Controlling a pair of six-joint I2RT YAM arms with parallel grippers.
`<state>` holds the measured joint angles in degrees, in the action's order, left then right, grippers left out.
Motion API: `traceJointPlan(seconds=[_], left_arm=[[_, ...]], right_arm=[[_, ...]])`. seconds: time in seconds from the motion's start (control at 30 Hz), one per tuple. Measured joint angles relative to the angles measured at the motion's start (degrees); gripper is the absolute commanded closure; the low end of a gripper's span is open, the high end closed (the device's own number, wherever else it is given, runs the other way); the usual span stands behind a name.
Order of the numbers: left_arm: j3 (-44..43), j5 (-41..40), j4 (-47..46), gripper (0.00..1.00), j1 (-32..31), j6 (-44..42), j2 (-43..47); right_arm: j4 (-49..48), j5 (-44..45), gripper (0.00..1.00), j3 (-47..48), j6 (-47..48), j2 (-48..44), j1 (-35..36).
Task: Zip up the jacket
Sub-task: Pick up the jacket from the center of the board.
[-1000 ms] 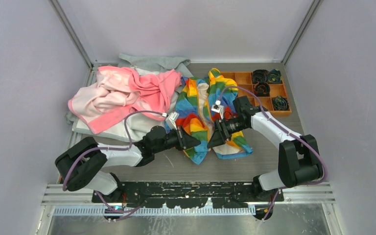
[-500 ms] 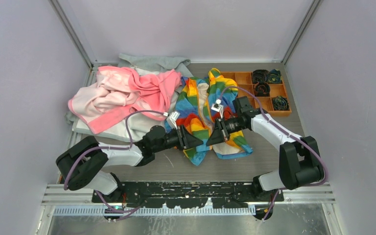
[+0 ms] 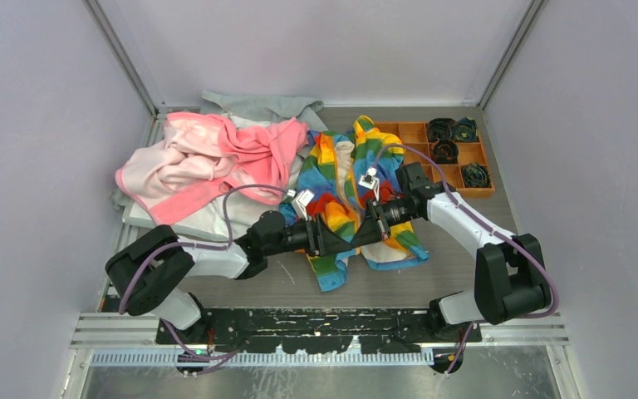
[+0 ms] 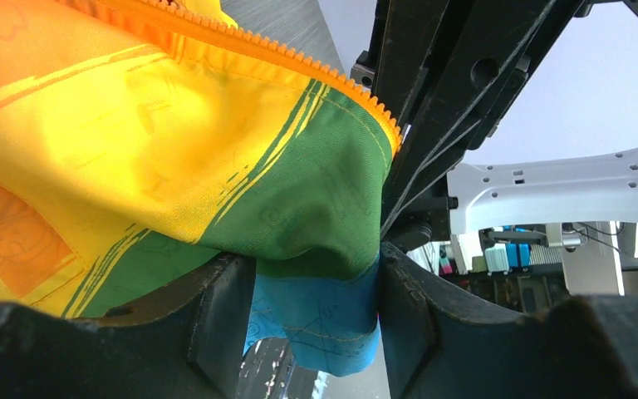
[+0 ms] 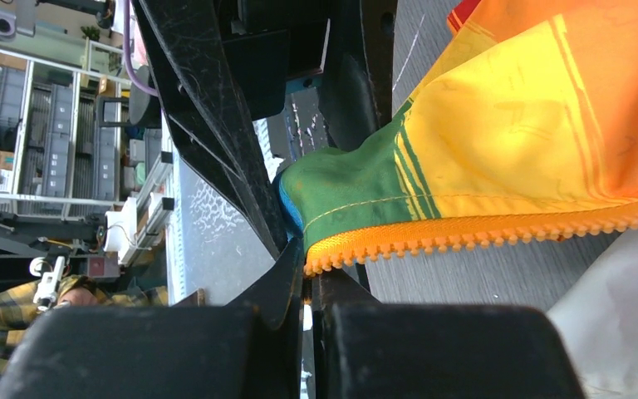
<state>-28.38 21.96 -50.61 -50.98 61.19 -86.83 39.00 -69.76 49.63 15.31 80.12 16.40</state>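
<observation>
a: where is the jacket [image 3: 326, 170]?
b: centre of the overhead view, spread open on the table [image 3: 465, 258] — the pink garment [image 3: 208, 158] touching its left side, the orange tray [image 3: 419, 133] just beside it at upper right.
a: and the left gripper [image 3: 335, 237]?
b: part open around the lower hem. in its wrist view the green and blue stripes fill the gap between the black fingers [image 4: 220, 312], and the orange zipper [image 4: 299, 62] runs along the top.
a: the right gripper [image 3: 365, 231]?
b: pinched tight on the zipper's toothed end at bottom centre of its own view, with the left arm's black frame right against it — the two grippers meet tip to tip just below the middle of the overhead frame.
</observation>
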Motion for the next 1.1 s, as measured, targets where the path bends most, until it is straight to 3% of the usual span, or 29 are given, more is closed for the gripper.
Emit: traceJointPlan(seconds=[0.4,0.63,0.83,1.0,1.1], left_arm=[[-0.85,3.85,-3.93,0.52,0.00,1.44,-4.20],[-1.97,5.77,-4.42,0.63,0.00,1.77,-5.68],[-2.36,7.37,-6.05,0.97,0.13,2.47,-6.88],[-2.36,8.50,-8.39,1.00,0.79,3.37,-8.98],[-2.36,9.20,-9.57,1.00,0.87,3.69,-9.49]], right_arm=[[-0.57,0.68,0.99,0.00,-1.27,0.90,0.00],[-1.36,1.20,0.99,0.00,-2.45,1.29,-0.07],[-1.77,1.51,0.99,0.00,-3.13,1.29,-0.92],[-1.55,1.73,0.97,0.04,-2.75,1.29,-1.05],[-0.09,1.97,0.90,0.72,-1.36,1.29,-1.18]])
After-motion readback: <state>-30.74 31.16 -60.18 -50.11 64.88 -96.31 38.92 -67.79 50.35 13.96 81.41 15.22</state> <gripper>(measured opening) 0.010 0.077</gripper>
